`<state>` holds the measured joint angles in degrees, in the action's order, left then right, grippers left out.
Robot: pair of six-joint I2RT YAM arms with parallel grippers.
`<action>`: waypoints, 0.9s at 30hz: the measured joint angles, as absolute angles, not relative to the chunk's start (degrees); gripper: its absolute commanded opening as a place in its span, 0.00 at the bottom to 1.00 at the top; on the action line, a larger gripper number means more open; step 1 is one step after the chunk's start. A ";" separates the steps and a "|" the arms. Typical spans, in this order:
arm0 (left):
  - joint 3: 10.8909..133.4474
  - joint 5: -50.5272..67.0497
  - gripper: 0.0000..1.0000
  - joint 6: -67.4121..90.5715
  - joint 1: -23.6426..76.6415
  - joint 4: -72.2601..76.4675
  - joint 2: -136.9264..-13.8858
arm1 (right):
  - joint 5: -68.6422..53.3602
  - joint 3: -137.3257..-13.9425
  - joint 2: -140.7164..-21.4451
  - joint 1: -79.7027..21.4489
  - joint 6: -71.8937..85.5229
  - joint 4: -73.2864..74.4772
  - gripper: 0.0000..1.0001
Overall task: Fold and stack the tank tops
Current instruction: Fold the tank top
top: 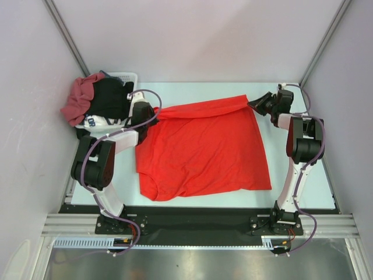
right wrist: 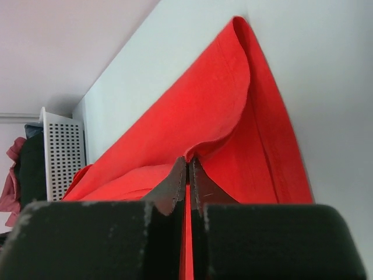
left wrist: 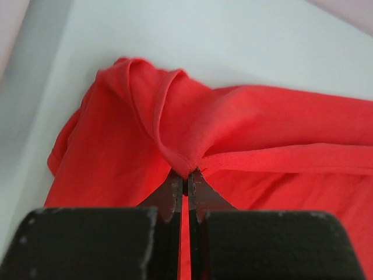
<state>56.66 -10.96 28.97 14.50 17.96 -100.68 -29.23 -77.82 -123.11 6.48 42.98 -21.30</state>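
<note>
Bright red thin cloth tank top (top: 204, 146) lies spread just right of the white perforated plastic basket (top: 127, 76) — far edge lifted. Left gripper (left wrist: 186, 175) clamps the corner nearest the basket, right gripper (right wrist: 187, 163) the corner farthest from it — both jaws closed on fabric.

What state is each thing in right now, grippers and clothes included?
bright red tank top: spread on the table, not yet folded, far edge held at both ends
left gripper: shut on its far left corner
right gripper: shut on its far right corner
maroon tank top: crumpled, hanging over the basket
black garments: bunched in the basket
</note>
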 measured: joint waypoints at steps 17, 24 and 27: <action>48.60 -12.08 0.00 33.63 14.50 14.06 -98.56 | -24.34 -69.21 -118.67 6.48 43.07 -21.41 0.00; 46.89 -12.29 0.00 33.58 14.52 13.56 -94.02 | -23.24 -66.70 -115.81 6.55 43.09 -21.23 0.00; 45.54 -12.23 0.00 33.85 14.72 13.69 -92.47 | -23.11 -65.12 -113.49 6.79 43.38 -21.41 0.00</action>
